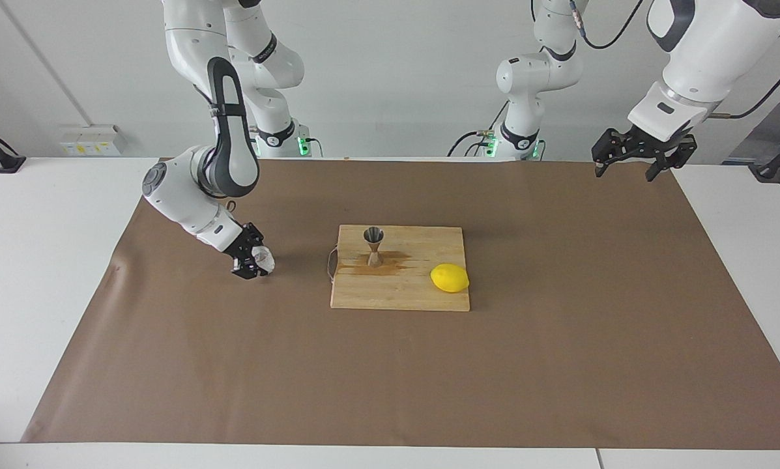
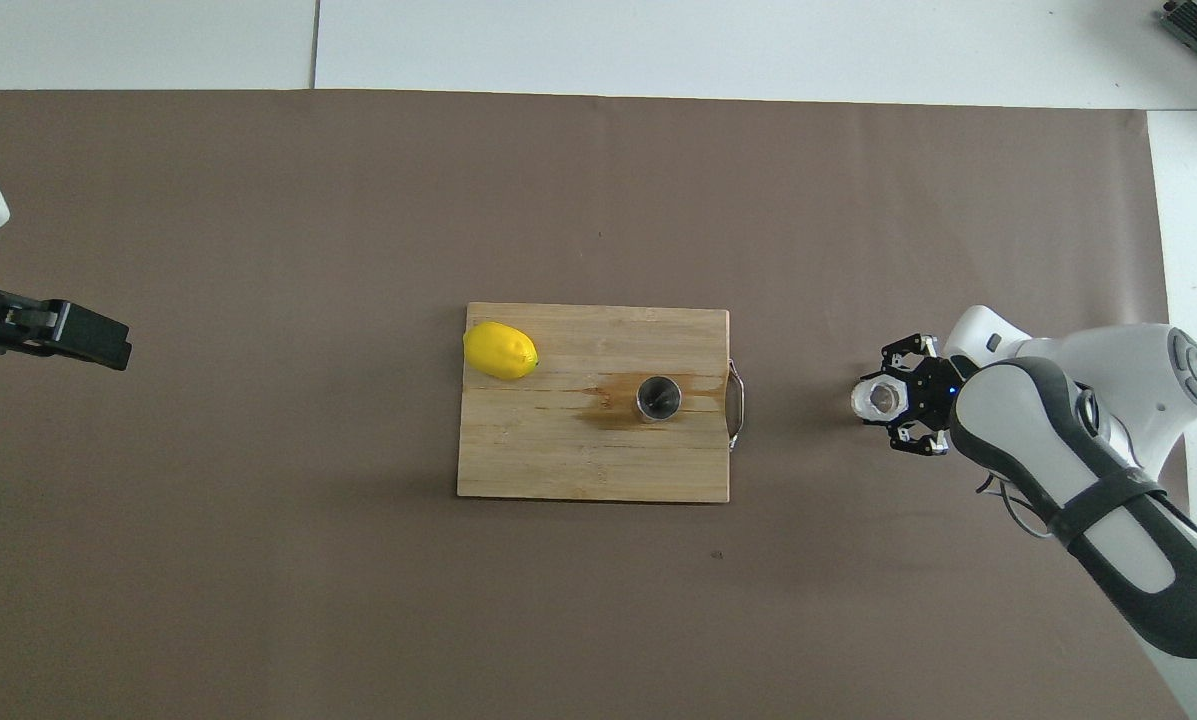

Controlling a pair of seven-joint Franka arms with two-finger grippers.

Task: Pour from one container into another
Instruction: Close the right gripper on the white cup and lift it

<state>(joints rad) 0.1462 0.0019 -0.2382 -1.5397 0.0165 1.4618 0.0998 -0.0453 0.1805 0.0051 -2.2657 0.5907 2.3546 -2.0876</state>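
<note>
White crinkly cup (image 1: 263,260) was toward the right arm's end of the desk (image 1: 559,339), at the brown paper beside the wooden cutting board (image 1: 403,290), with the right tool (image 1: 253,259) closed around its sides. Whether it rested on the paper or was just lifted could not be told. It looked light and thin-walled, likely to buckle under a hard squeeze, so a gentle hold low on the ribbed wall, clear of the rim, seemed the safest place to take it. The steel jigger (image 1: 373,245) stood upright on the board, narrow-waisted and probably easy to tip if bumped; a brown stain spread around its foot. A lemon (image 1: 449,278) lay on the same board, toward the left arm's end.

From the facing view, the right arm's steep downward reach and the jigger's hourglass profile showed plainly. The overhead view instead looked straight into the cup's mouth (image 2: 880,398) and the jigger's bowl (image 2: 659,397); what either held could not be made out. The left tool (image 1: 644,156) waited in the air over the mat's edge by its own base, its fingers apart.
</note>
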